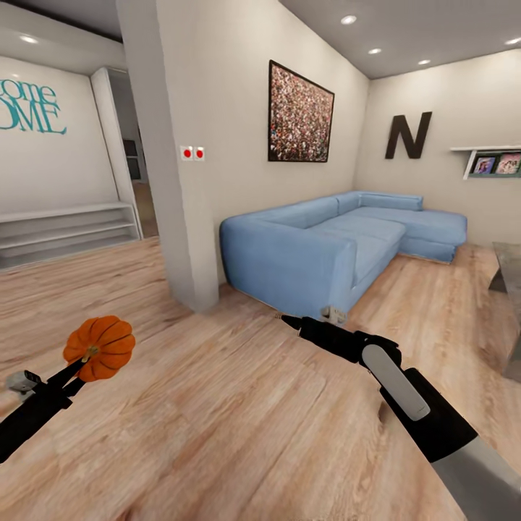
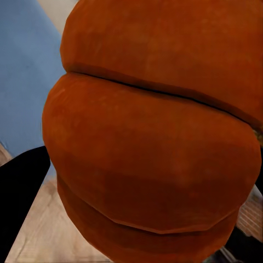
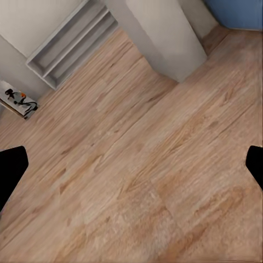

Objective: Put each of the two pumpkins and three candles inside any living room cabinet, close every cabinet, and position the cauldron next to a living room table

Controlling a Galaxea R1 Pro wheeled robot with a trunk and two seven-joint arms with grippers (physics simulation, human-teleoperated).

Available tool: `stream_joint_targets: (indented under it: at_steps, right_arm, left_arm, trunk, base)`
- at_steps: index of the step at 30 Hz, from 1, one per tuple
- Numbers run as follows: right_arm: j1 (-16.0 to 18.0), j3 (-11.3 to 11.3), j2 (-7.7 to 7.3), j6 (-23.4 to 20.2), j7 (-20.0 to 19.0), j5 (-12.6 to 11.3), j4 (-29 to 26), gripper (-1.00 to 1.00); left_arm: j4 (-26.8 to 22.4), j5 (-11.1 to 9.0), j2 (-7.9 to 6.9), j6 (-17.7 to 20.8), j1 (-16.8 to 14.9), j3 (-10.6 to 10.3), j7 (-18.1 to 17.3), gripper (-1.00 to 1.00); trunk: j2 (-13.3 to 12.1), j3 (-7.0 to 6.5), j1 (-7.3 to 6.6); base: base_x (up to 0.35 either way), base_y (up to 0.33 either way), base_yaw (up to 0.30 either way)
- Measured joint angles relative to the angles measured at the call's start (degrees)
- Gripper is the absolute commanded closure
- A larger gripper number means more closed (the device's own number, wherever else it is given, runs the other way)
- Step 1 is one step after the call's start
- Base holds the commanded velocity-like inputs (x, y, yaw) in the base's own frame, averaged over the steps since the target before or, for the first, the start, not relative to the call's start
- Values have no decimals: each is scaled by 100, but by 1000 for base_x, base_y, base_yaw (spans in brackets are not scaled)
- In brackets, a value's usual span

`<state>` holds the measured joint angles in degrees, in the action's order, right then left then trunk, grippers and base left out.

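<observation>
Left hand (image 1: 76,365): clamped on one pumpkin (image 1: 100,347), carried above the plank floor (image 1: 217,420). Right hand (image 1: 289,320): fingers apart, holding nothing, beside the blue sofa (image 1: 325,246). Step, as I judge: carrying. Next: find the cabinet.

Blue corner sofa (image 1: 340,242), plank floor (image 1: 217,405), pale walls (image 1: 231,94)

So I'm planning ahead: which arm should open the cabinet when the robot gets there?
Probably the right: its gripper is empty with jaws apart, while the left gripper carries a pumpkin.
</observation>
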<state>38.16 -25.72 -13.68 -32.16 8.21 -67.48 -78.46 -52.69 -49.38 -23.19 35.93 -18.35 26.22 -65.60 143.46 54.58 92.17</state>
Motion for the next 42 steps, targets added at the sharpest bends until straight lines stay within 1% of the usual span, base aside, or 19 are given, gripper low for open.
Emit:
stream_joint_targets:
  at_steps: [38,42]
  right_arm:
    - [0,8,0,0,3,-5,55,-100]
    - [0,9,0,0,-1,-90,51,-100]
  left_arm:
    - [0,0,0,0,0,0,0,100]
    - [0,-2,0,0,0,-3,2,100]
  trunk:
    - [0,0,0]
    - [0,0,0]
  base:
    - [0,0,-291]
    - [0,0,-290]
